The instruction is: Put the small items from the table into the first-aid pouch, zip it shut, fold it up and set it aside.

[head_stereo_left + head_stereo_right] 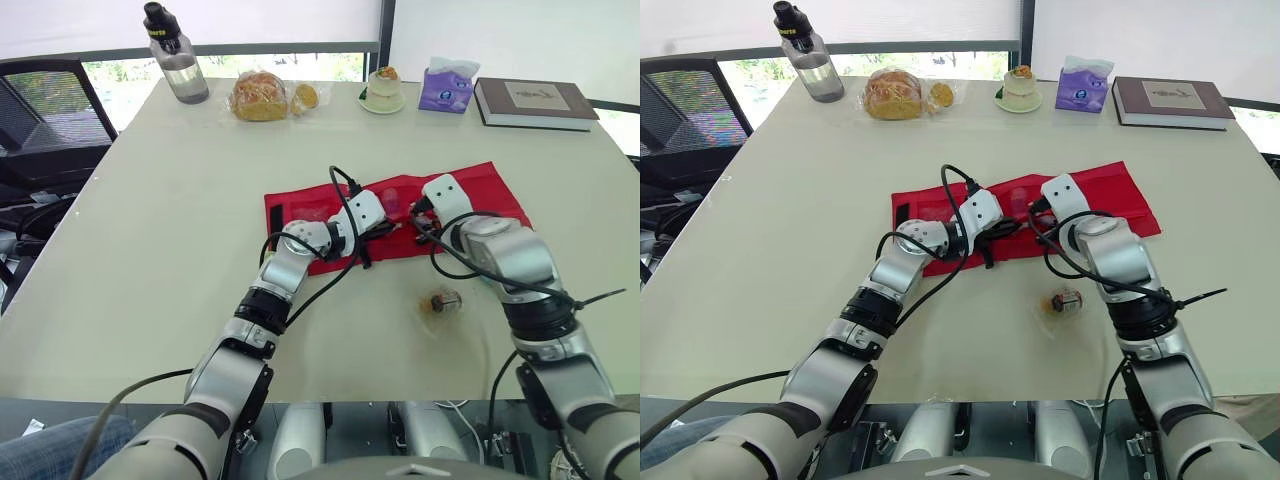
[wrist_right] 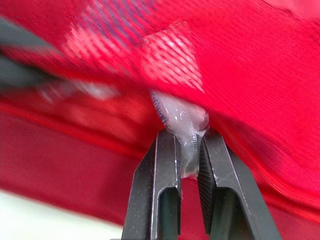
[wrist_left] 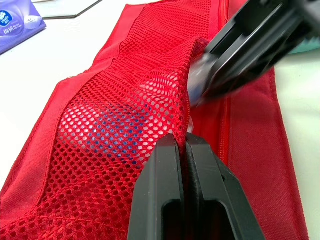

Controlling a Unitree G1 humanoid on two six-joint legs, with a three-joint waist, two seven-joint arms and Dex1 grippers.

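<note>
Left side first: the hem of the mesh pocket (image 3: 115,125) is being pinched by the left pincer (image 3: 186,141). Its fingers are squeezed together on the netting with no gap, and the pocket mouth is being lifted open a little. The red first-aid pouch (image 1: 480,190) is lying unfolded and flat around the middle of the table (image 1: 150,250). Something bluish is showing through the mesh, but what it is can't be told.

Moving right, a small clear-wrapped packet (image 2: 181,117) is being clamped by the right pincer (image 2: 189,134). It's being held by its wrapper end right at the pocket opening, just beside the left pincer.

One more little wrapped item (image 1: 440,302) is lying loose on the table at roughly 5 o'clock from the pouch, near the right forearm.

Handling-wise, probably:
- **Packet:** light and crinkly with slick film, so it could be squirted out if only the tail is being gripped.
- **Mesh:** floppy and snaggy, so it's best taken at the hem, as is being done now.
- **Pouch:** soft cloth that won't hold its shape, so the fabric next to the slider will likely need pinning down for zipping.
- **Loose item:** better grabbed across its body than by the wrapper.
</note>
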